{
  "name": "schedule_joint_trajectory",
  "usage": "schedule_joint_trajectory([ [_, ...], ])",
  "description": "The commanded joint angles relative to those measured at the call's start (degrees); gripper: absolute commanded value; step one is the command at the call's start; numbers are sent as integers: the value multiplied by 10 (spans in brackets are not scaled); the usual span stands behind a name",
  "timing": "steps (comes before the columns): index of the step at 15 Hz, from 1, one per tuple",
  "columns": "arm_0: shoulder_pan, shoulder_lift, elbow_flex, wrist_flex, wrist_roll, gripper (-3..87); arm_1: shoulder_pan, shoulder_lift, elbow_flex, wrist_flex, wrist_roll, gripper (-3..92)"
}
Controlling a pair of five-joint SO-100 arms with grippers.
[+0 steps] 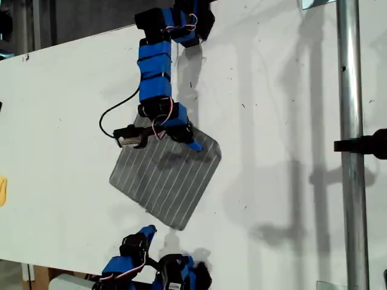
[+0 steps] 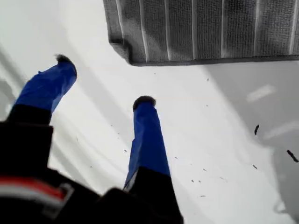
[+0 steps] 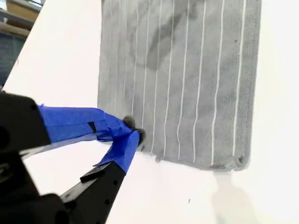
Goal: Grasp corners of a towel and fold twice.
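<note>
Blue-taped, my second gripper [image 3: 133, 135] pinches the towel [image 3: 187, 79] edge (thin bite, may slip); my first gripper [image 2: 105, 84] gapes empty.

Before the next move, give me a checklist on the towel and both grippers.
1. Towel flat on the table: ok.
2. My first gripper open: ok.
3. My first gripper at a towel corner: not ok, short of it, over bare table.
4. My second gripper closed on the towel edge: ok.
5. Second gripper's fingers hold a corner: not ok, they pinch along the edge.
</note>
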Motion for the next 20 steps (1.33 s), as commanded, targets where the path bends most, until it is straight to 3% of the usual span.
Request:
schedule_joint_trajectory([
  [1, -12, 1, 3, 1, -5, -27, -11, -32, -43, -47, 4, 287],
  [9, -5, 1, 28, -4, -21, -27, -20, -184, -50, -185, -12, 286],
  [15, 4, 7, 45, -5, -32, -27, -3, -256, -42, -88, -17, 294],
  [17, 4, 11, 51, -7, -33, -27, -3, -264, -41, -84, -19, 93],
  [20, 8, 25, 62, -8, -38, -27, 6, -269, -39, -77, -30, 63],
])
